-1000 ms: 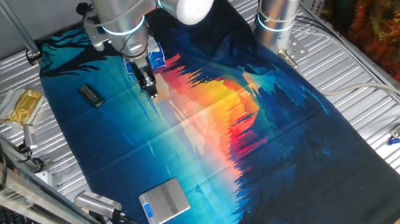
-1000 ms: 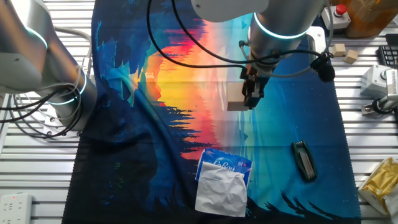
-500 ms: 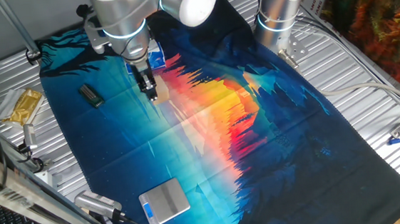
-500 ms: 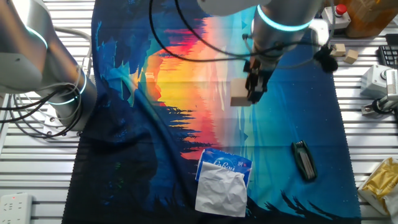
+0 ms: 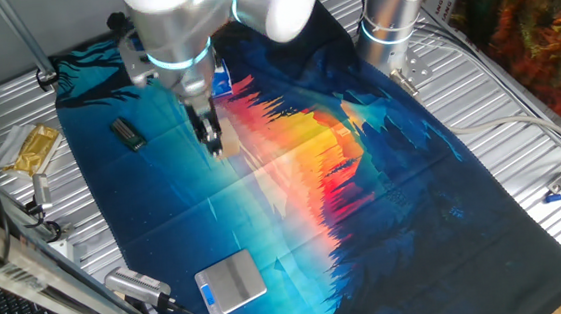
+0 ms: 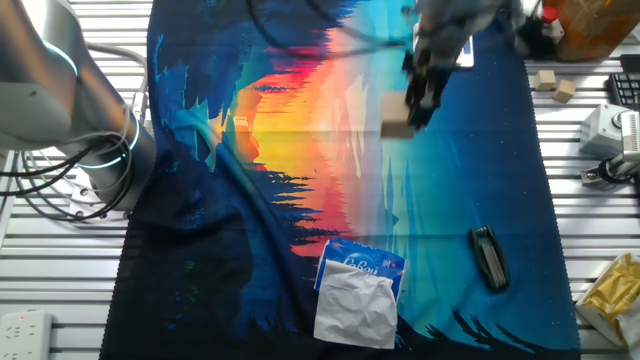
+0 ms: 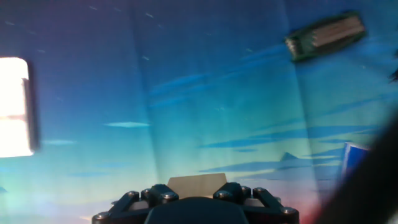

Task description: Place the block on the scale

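1. I see the block [image 6: 397, 113], a plain tan wooden cube, clamped between the gripper [image 6: 412, 112] fingers and held clear above the cloth [image 6: 300, 150]; the hand view shows its top face [image 7: 196, 184] right between the finger bases.
2. In one fixed view the gripper [image 5: 213, 145] hangs over the blue part of the cloth [image 5: 296, 226], the block largely visible beside the fingers.
3. The scale [image 5: 231, 282], flat, square, brushed silver with a blue display strip, sits well apart at the near cloth edge, platform bare.
4. The cloth is a printed sunset scene, creased along fold lines.
5. A small dark rectangular bar [image 6: 489, 257] lies flat on the cloth; a blue-and-white tissue packet [image 6: 360, 293] is near it.
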Motion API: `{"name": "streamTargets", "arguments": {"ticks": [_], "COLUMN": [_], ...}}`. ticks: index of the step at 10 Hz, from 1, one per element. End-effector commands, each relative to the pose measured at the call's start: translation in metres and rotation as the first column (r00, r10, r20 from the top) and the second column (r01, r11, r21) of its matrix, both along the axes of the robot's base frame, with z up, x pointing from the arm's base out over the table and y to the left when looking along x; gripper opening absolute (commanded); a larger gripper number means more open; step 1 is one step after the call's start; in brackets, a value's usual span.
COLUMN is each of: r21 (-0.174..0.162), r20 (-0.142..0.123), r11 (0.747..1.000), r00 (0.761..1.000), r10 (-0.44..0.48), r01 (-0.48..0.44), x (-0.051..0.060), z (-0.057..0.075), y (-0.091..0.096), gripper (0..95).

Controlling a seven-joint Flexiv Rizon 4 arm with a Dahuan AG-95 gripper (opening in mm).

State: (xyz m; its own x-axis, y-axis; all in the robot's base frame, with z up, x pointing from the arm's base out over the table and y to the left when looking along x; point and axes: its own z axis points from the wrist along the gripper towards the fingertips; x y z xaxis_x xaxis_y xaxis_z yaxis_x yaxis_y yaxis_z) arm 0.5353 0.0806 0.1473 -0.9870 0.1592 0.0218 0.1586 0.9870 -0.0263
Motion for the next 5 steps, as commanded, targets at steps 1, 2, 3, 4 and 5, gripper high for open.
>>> {"name": "streamTargets", "arguments": {"ticks": [1, 2, 3, 4, 5], "r21": [0.001, 0.008, 0.01, 0.021, 0.021], "r20": [0.004, 0.013, 0.026, 0.03, 0.03], "r11": [0.999, 0.998, 0.997, 0.996, 0.996], "r00": [0.999, 0.998, 0.997, 0.996, 0.996], "r10": [-0.036, -0.057, -0.074, -0.086, -0.089], "r01": [0.036, 0.057, 0.074, 0.086, 0.088], "x": [0.015, 0.021, 0.028, 0.031, 0.035], "z": [-0.002, -0.004, -0.008, -0.009, -0.009], "y": [0.032, 0.048, 0.066, 0.078, 0.092], "gripper": [0.0, 0.0, 0.0, 0.0, 0.0]}}
